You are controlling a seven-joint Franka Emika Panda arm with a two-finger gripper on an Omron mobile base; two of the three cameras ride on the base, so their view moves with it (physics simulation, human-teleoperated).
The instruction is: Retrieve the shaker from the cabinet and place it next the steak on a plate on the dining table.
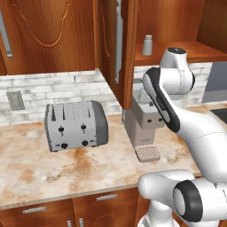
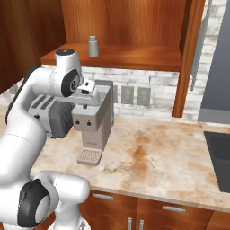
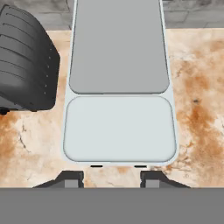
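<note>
The shaker (image 1: 147,45) sits upright on the open shelf of the cabinet (image 1: 48,31), door swung wide, up above the coffee machine (image 1: 144,126). The gripper (image 3: 111,178) hangs right over that machine's top, fingers spread apart with nothing between them. Toaster (image 1: 75,125) is just left of the coffee machine on the marbled counter (image 1: 66,173).

Kitchen, marbled counter (image 1: 26,173), toaster (image 1: 75,125), coffee machine (image 2: 93,117), wooden cabinet (image 1: 44,33)
</note>
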